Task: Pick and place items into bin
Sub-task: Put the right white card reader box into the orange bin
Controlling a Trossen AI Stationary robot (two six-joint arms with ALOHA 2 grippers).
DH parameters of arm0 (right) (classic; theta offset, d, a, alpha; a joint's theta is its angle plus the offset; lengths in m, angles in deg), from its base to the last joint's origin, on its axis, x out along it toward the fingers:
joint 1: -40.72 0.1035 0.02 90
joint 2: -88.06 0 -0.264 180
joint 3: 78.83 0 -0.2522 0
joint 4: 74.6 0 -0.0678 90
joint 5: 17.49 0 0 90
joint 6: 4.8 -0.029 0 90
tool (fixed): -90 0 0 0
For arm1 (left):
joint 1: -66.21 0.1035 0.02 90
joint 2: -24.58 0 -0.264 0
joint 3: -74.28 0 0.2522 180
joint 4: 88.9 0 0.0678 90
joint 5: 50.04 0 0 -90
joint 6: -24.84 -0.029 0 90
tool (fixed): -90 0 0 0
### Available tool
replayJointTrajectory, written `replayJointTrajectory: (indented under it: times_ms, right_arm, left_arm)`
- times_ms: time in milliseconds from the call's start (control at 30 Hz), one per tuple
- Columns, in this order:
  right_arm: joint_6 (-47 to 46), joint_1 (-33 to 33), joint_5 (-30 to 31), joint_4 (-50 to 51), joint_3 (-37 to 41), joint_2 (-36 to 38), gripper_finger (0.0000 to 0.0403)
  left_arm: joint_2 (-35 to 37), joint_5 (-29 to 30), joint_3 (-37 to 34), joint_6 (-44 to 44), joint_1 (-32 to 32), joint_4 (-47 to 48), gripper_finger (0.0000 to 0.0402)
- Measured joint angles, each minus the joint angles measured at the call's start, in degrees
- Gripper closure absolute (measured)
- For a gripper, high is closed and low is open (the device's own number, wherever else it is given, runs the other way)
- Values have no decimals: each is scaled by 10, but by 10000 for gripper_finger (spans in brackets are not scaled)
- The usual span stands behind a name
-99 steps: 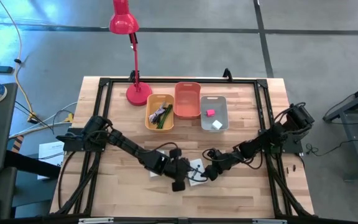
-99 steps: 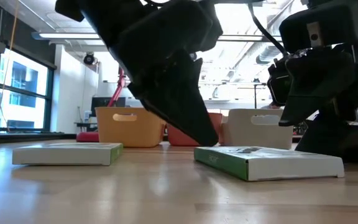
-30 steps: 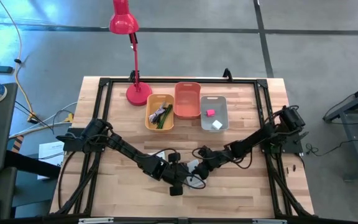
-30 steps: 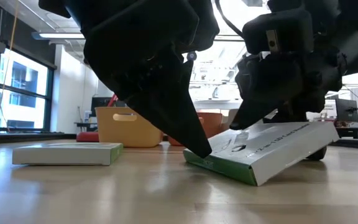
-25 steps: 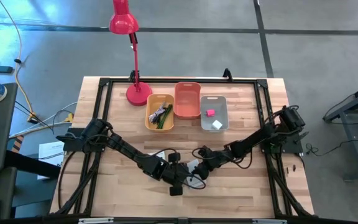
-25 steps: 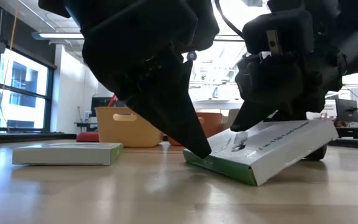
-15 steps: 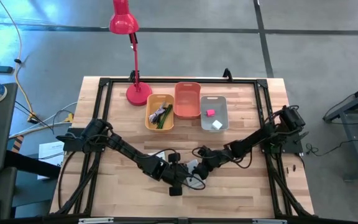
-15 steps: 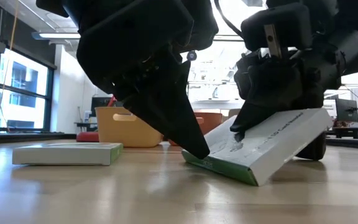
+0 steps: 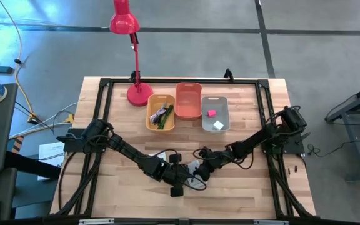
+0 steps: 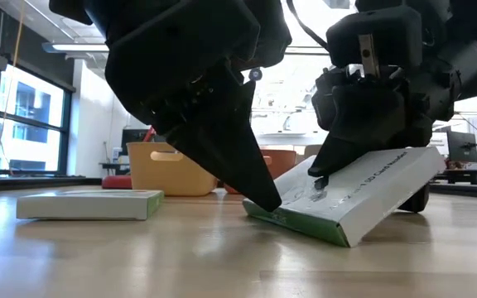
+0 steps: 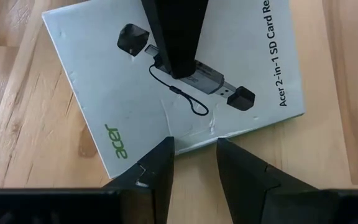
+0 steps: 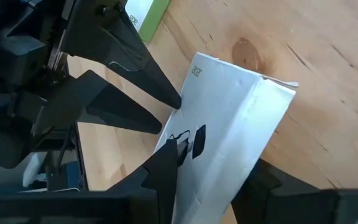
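Observation:
A white card (image 11: 135, 93) with black print and a green edge stands tilted on the table, near the middle of its front half. My right gripper (image 12: 213, 158) is shut on its raised end. My left gripper (image 11: 194, 144) stands open at the card's low edge, nothing between its fingers. In the high view the two grippers meet at the card (image 9: 194, 167), left gripper (image 9: 187, 176) and right gripper (image 9: 200, 167). A second white card (image 10: 89, 204) lies flat on the table beyond my left arm. My left gripper touches the card's low green-edged side (image 11: 191, 138) with both fingertips (image 10: 267, 201), coming slanting down from the table's left. That edge stays on the table. My right gripper pinches the card's raised end (image 12: 210, 180), one finger (image 11: 173, 37) on the printed face and the other beneath. It comes slanting down from the table's right. The card is tilted, its high end (image 10: 412, 165) clear of the table.
At the far side stand three bins in a row: a yellow one (image 9: 160, 112) with a green stick and a cable, an orange one (image 9: 189, 100), and a grey one (image 9: 215, 113) with a pink and a white cube. A red lamp (image 9: 133, 56) stands left of them.
The card's raised end has tipped a little higher in my right gripper, so the card stands steeper. Its low edge has stayed on the table at my left fingertips.

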Motion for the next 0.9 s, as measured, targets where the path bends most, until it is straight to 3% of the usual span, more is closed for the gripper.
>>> replayJointTrajectory:
  times_ms: [633,900]
  right_arm:
    - [-9,0,-6,-31,0,0,318]
    - [-8,-1,-4,-43,0,0,321]
  left_arm:
    - [21,-1,-2,-32,1,-8,291]
    - [68,40,-2,-71,2,7,291]
